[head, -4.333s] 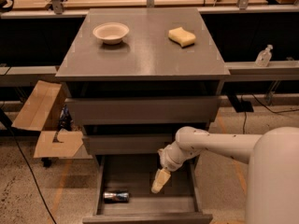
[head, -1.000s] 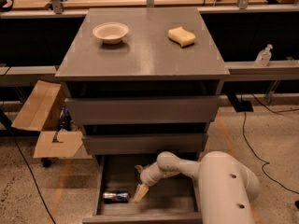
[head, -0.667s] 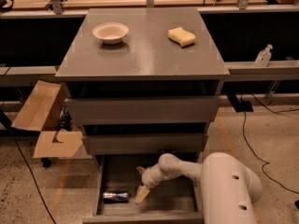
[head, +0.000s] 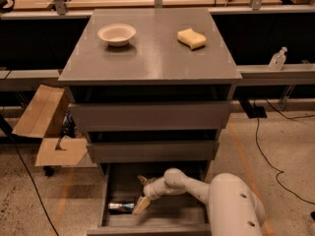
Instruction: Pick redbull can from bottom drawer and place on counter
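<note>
Jaws: apart. Can point(head: 121, 207) lay on its side, lower left-centre, on the drawer point(head: 172, 215) floor, with the gripper point(head: 141, 205) just beside its right end. Best to straddle it squarely before closing, since it would likely roll. Counter point(head: 152, 53), upper centre, carried bowl point(head: 116, 34) and sponge point(head: 191, 38).

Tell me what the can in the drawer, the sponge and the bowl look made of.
The can: shiny metal, likely aluminium, with silver glints. The sponge: soft-looking yellow foam, matte. The bowl: matte off-white, perhaps paper or plastic. The end effector sits in the bottom drawer beside the can.
</note>
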Controlling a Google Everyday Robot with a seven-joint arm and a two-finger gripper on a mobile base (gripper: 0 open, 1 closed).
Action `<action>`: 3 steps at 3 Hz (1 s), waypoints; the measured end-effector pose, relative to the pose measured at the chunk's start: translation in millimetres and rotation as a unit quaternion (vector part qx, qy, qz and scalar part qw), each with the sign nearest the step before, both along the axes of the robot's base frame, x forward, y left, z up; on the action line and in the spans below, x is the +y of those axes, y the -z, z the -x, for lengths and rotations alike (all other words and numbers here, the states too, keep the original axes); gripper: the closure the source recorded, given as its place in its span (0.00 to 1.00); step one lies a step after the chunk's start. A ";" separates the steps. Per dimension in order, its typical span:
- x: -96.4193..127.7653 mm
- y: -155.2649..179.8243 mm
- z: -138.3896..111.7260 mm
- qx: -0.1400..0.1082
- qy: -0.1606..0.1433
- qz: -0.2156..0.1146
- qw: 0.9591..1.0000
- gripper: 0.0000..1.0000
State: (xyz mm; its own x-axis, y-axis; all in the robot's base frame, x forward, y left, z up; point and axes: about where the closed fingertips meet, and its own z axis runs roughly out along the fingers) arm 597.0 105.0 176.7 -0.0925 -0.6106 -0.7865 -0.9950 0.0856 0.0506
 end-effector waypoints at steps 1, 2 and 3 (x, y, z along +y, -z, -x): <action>24.6 23.1 -5.5 0.008 -0.005 -0.035 0.999 0.00; 45.3 49.1 -8.3 0.025 -0.012 -0.052 0.998 0.00; 57.0 70.9 -6.1 0.044 -0.015 -0.056 0.997 0.14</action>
